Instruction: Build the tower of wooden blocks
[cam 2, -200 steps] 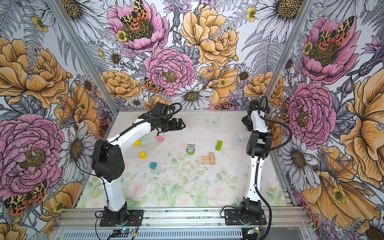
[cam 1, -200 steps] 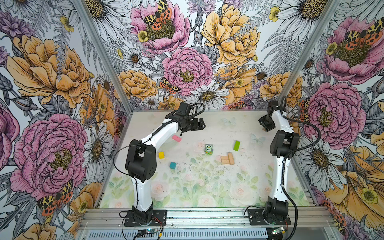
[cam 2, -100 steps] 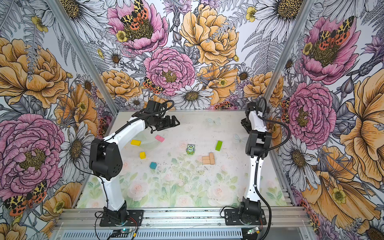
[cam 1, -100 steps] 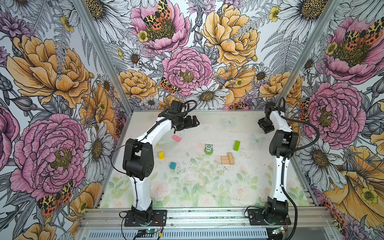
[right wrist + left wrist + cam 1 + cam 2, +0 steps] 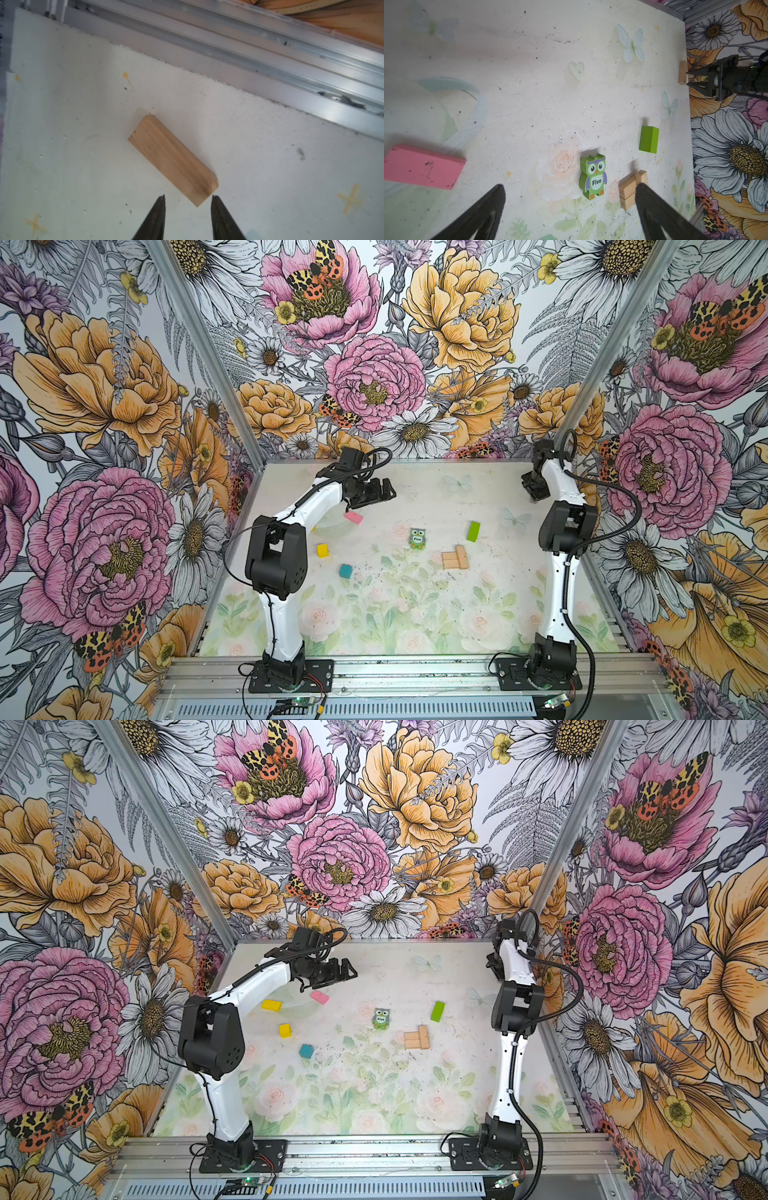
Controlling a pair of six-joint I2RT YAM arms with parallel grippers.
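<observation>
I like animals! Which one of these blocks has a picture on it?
The owl block. It is painted with a green and purple owl and the word Five on its tummy. The others, like the pink bar and the lime-green bar, show only plain colour.

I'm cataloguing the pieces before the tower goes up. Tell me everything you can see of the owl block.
The owl block is a flat, painted wooden-looking cut-out with notched ears and feet: green body, purple face and wings, white eyes, orange beak and feet, white belly reading "Five". It lies face up on the table, alone, between the pink bar and the lime-green bar, touching neither.
</observation>
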